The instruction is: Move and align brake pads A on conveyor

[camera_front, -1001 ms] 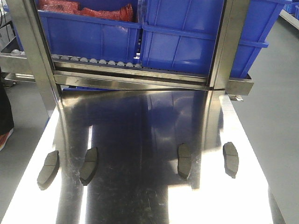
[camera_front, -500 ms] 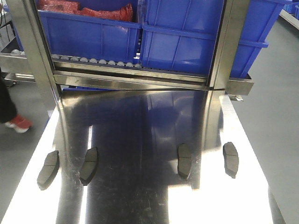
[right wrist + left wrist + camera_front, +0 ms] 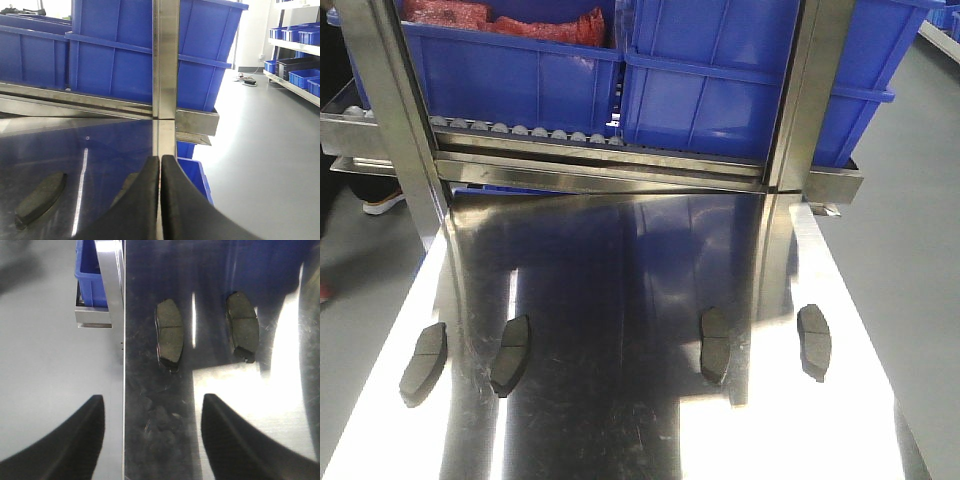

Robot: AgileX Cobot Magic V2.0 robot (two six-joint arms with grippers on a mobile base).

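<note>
Four brake pads (image 3: 715, 343) lie on steel table (image 3: 620, 260); blue bins (image 3: 720, 70) cropped above.

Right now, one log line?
brake pads: four on steel table | left gripper: open | right gripper: shut, empty | conveyor: in view

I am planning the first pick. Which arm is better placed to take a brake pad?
Probably left: the left claw is open, a brake pad straight ahead. The right claw is shut, its nearest pad off sideways.
</note>
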